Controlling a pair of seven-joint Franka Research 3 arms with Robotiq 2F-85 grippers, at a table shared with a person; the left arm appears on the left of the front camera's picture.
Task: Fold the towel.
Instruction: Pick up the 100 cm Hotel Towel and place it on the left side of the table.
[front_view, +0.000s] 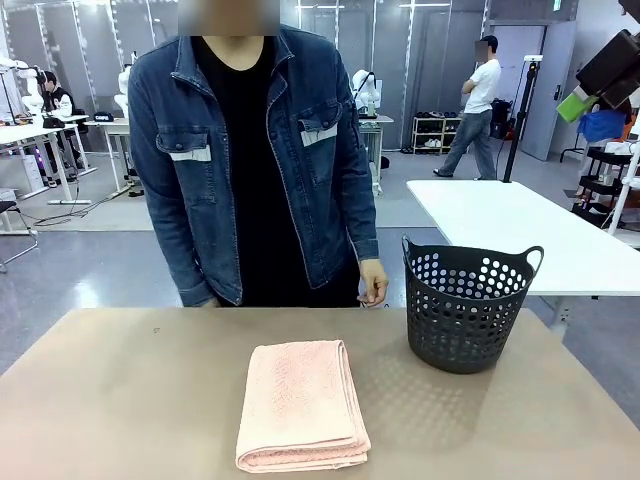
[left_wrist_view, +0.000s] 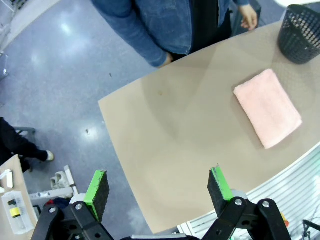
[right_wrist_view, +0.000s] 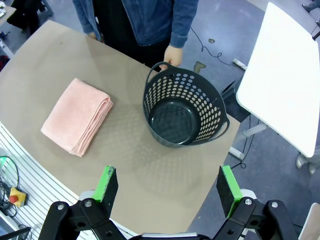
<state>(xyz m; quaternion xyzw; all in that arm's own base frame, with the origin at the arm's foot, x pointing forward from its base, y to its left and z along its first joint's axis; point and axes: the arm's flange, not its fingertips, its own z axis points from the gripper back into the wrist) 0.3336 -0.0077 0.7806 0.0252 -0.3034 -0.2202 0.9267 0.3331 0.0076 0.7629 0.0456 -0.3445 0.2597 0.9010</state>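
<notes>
Both pincers hang high above the table with jaws spread wide and nothing between them: the left pincer (left_wrist_view: 157, 192) over the table's left end, the right pincer (right_wrist_view: 167, 190) over the right end. One towel (front_view: 302, 403) lies on the table (front_view: 130, 400), already folded into a thick pink rectangle with stacked layers showing at its near edge, its long axis running from the robot toward the person. It sits about midway between the arms, neither clearly nearer. One dark perforated basket (front_view: 465, 305) stands empty just right of it, apart from it. One person's hand (front_view: 373, 281) hangs at the far edge.
</notes>
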